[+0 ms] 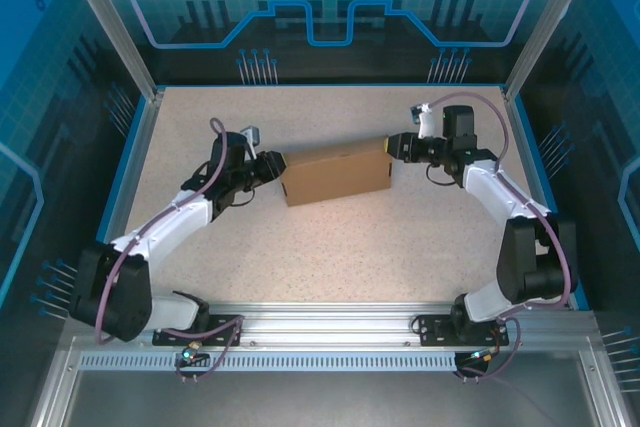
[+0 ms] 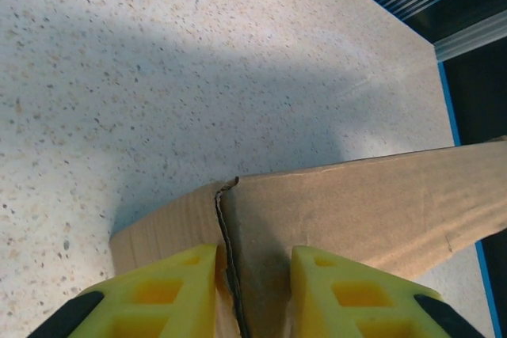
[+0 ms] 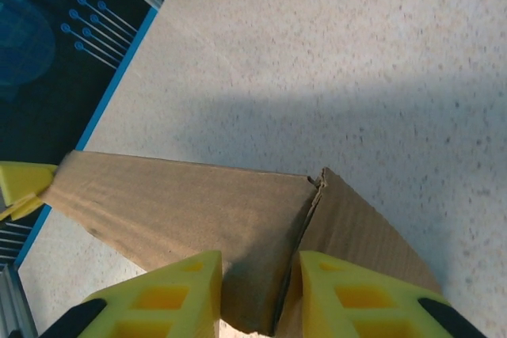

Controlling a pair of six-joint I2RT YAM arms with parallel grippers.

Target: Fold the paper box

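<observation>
Item: plain brown cardboard paper box (image 1: 335,172), folded into a shallow rectangular shape, held up lengthwise between the grippers over the middle of the speckled beige table (image 1: 350,257). Left gripper (image 1: 272,169) is meeting its left end; in the left wrist view the yellow fingers (image 2: 170,290) are straddling a corner seam of the box (image 2: 356,203), jaws narrow and pinching the cardboard. Right gripper (image 1: 395,145) is meeting the right end; its yellow fingers (image 3: 178,294) are likewise standing narrow, clamping the box's (image 3: 182,203) corner edge.
</observation>
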